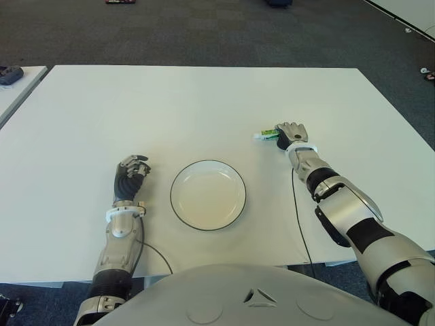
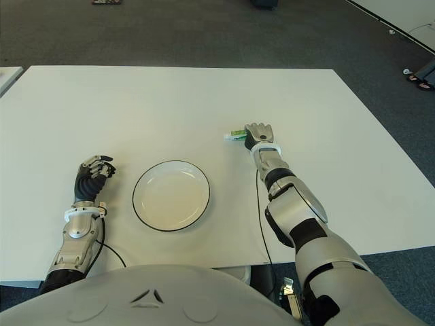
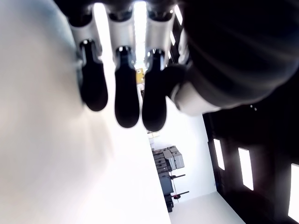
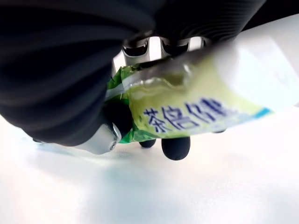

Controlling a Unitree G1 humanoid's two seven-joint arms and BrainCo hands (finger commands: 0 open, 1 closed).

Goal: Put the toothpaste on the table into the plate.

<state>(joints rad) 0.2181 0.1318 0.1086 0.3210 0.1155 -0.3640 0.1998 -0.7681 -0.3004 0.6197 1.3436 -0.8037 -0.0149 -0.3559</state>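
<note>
A green and white toothpaste tube [image 1: 264, 135] lies on the white table [image 1: 204, 102], right of and beyond the plate. My right hand [image 1: 290, 134] sits over the tube's right end, with the cap end sticking out to the left. In the right wrist view the tube [image 4: 196, 109] runs across the palm, the fingers [image 4: 175, 147] curl behind it and the thumb presses against it, just above the tabletop. The white plate [image 1: 175, 204] with a dark rim stands near the front edge with nothing in it. Left of the plate is my left hand [image 1: 130, 173], fingers curled and holding nothing.
A second white table [image 1: 17, 88] stands at the far left with a dark object [image 1: 10, 75] on it. Thin cables [image 1: 297, 210] run from both wrists over the front edge. Dark carpet surrounds the table.
</note>
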